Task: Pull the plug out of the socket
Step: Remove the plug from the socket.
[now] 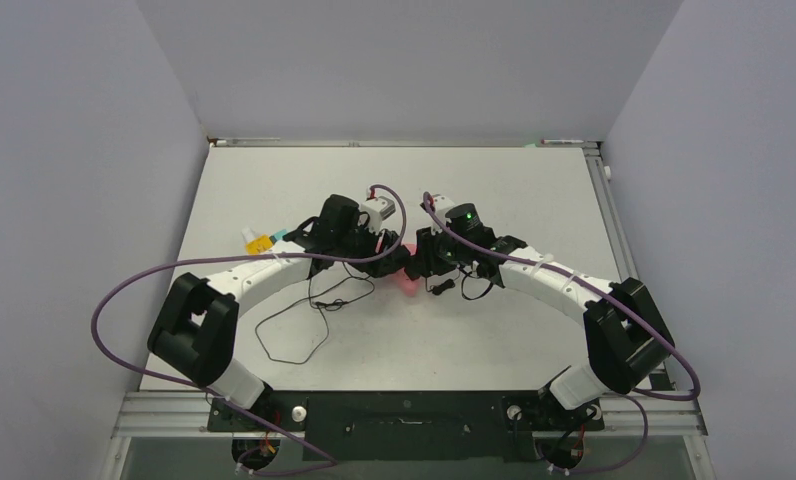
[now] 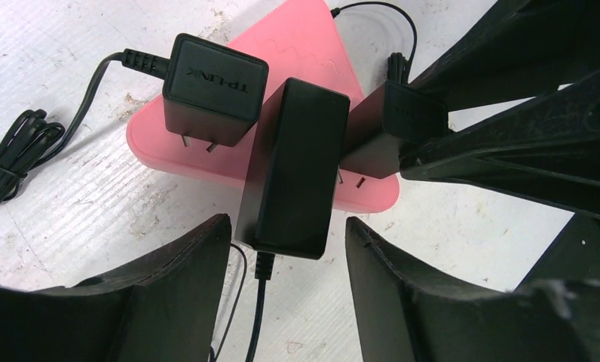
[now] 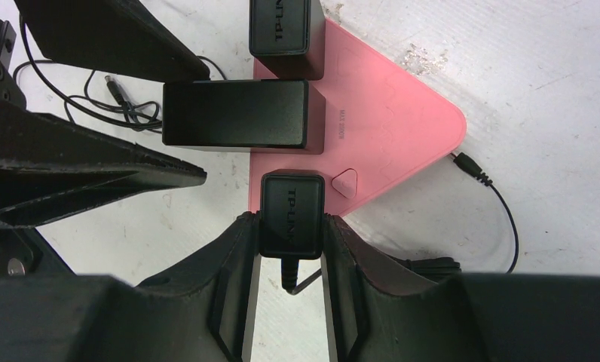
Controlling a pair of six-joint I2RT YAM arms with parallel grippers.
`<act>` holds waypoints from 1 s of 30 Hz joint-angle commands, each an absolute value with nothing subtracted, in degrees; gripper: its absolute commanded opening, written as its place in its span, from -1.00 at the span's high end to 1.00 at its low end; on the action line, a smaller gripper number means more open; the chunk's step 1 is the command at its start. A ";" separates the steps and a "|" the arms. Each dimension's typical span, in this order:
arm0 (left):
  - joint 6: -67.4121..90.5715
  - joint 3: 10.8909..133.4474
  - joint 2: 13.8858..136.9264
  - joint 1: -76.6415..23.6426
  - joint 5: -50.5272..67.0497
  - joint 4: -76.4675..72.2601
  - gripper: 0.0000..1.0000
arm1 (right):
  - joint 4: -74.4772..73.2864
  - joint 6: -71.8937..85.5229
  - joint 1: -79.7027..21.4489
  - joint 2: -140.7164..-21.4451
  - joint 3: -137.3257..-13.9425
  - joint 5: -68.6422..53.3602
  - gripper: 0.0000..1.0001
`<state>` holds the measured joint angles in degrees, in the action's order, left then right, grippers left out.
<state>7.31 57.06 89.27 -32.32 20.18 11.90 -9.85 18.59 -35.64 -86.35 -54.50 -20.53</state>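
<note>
A pink socket (image 3: pixel 387 113) lies flat near the middle of a white table (image 1: pixel 274 200), between two robot arms that reach in from the near edge.

The left claw (image 2: pixel 288 228) stands over one side of the socket. Its two black fingers are apart, one on each side of the outer end of the long plug (image 2: pixel 293 166). They sit very close to the plug, with a narrow gap showing on one side.

The right claw (image 3: pixel 291 226) is clamped on the held plug (image 3: pixel 292 200) at the next corner of the socket. Its fingers press both sides of the plug's body. The plug's cable runs back between them.

The third plug (image 2: pixel 214 89) sits at the far side of the long plug, with no claw on it.

The socket is a flat pink triangle with rounded corners. It has faint lettering on top and a small triangular button (image 3: pixel 345 182) near the held plug. All the plugs are black, boxy adapters. The long one is plain. The held plug and the third plug are shorter and carry pale lettering. Two metal prongs show between the third plug's body and the socket.

Counted: one socket, three plugs and two claws. Thin black cables (image 1: pixel 304 325) trail from the plugs across the table. One tied bundle of cable (image 2: pixel 10 154) lies beside the socket.
</note>
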 commanded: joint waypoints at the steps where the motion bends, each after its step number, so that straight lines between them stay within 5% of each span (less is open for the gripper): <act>1: 7.39 60.07 90.03 -32.77 19.90 11.15 -0.05 | -6.76 18.49 -35.66 -85.63 -54.93 -23.64 0.89; 20: 6.15 61.20 92.18 -34.19 20.53 12.87 0.97 | -10.37 15.16 -41.56 -87.47 -57.42 -12.05 0.89; 30: 7.66 61.18 93.16 -33.89 23.18 12.30 1.00 | -11.29 12.53 -47.06 -88.62 -58.74 -6.19 0.89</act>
<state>5.34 58.54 92.33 -33.26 19.77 15.31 -12.25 13.50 -43.86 -87.92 -56.53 -6.72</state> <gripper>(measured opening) 0.361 0.316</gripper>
